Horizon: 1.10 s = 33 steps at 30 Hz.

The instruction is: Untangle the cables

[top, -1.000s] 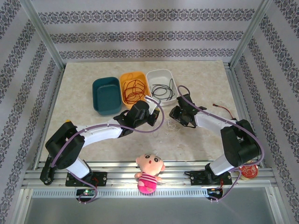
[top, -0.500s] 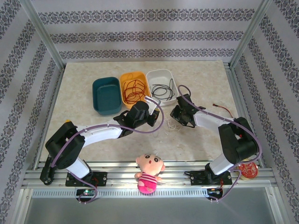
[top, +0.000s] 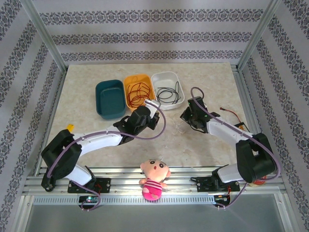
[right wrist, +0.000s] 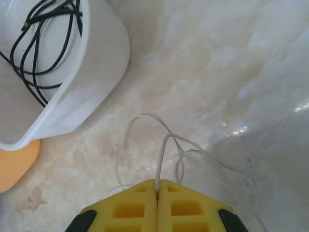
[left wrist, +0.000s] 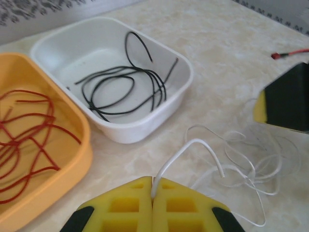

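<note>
A tangle of thin white cable (left wrist: 241, 166) (right wrist: 164, 145) lies in loose loops on the marble table between the two arms (top: 176, 128). My left gripper (left wrist: 153, 186) (top: 153, 107) is shut on one strand of it. My right gripper (right wrist: 157, 186) (top: 186, 116) is shut on another white strand. Black cable (left wrist: 120, 87) (top: 166, 93) curls inside the white tub (left wrist: 186, 72) (top: 179, 100). Red cable (left wrist: 24, 140) (top: 137, 92) lies in the orange tub (left wrist: 82, 159) (top: 126, 82). One more red wire (top: 231, 112) (left wrist: 289, 52) rests on the table at the right.
A dark teal tub (top: 99, 92) stands left of the orange one. A doll (top: 154, 178) sits on the front rail between the arm bases. Aluminium frame posts (top: 46, 41) rise at the table's back corners. A round tin (top: 256, 178) lies at the front right.
Both grippers moved slightly apart: the left drew left, the right shifted right and closed on a white strand.
</note>
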Each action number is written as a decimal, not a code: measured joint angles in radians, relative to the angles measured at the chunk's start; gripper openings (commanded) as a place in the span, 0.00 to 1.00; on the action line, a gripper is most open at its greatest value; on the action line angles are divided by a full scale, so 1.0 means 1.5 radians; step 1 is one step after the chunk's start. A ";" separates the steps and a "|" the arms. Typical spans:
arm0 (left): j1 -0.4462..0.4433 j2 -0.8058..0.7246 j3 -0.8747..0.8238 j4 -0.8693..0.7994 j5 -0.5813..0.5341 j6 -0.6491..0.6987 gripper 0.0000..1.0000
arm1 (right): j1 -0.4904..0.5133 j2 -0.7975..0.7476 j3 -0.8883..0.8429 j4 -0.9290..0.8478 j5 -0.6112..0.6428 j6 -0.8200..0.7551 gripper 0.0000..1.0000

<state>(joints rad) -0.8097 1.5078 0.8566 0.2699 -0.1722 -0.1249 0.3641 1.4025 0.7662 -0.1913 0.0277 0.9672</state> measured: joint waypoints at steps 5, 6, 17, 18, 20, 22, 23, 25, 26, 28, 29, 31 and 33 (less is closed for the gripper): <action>0.006 -0.030 -0.011 -0.002 -0.037 0.006 0.00 | -0.012 -0.025 -0.018 -0.016 0.019 -0.006 0.00; 0.008 -0.033 -0.014 -0.003 -0.042 0.006 0.00 | -0.015 -0.030 -0.021 -0.019 0.022 -0.007 0.00; 0.036 -0.068 -0.045 -0.028 -0.083 0.006 0.00 | -0.029 -0.079 -0.044 -0.037 0.049 -0.019 0.00; 0.039 -0.072 -0.046 -0.030 -0.084 0.006 0.00 | -0.030 -0.079 -0.046 -0.037 0.049 -0.019 0.00; 0.043 -0.080 -0.050 -0.031 -0.087 0.004 0.00 | -0.031 -0.079 -0.048 -0.041 0.049 -0.019 0.00; 0.044 -0.087 -0.054 -0.031 -0.093 0.003 0.00 | -0.031 -0.079 -0.049 -0.041 0.049 -0.019 0.00; 0.044 -0.091 -0.056 -0.033 -0.096 0.004 0.00 | -0.031 -0.080 -0.049 -0.042 0.049 -0.019 0.00; 0.044 -0.104 -0.062 -0.035 -0.098 0.004 0.00 | -0.031 -0.080 -0.049 -0.042 0.049 -0.019 0.00; 0.045 -0.110 -0.063 -0.037 -0.098 0.005 0.00 | -0.031 -0.080 -0.049 -0.042 0.049 -0.019 0.00; 0.045 -0.127 -0.064 -0.039 -0.096 0.012 0.00 | -0.031 -0.080 -0.049 -0.042 0.049 -0.019 0.00; 0.045 -0.139 -0.064 -0.040 -0.095 0.019 0.00 | -0.031 -0.080 -0.049 -0.042 0.049 -0.019 0.00; 0.045 -0.163 -0.064 -0.041 -0.098 0.032 0.00 | -0.031 -0.080 -0.049 -0.042 0.049 -0.019 0.00; 0.045 -0.192 -0.064 -0.041 -0.105 0.050 0.00 | -0.031 -0.080 -0.049 -0.042 0.049 -0.019 0.00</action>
<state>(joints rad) -0.7425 1.2194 0.7612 0.2089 -0.3298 -0.0505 0.3176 1.2831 0.6933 -0.2543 0.1009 0.9390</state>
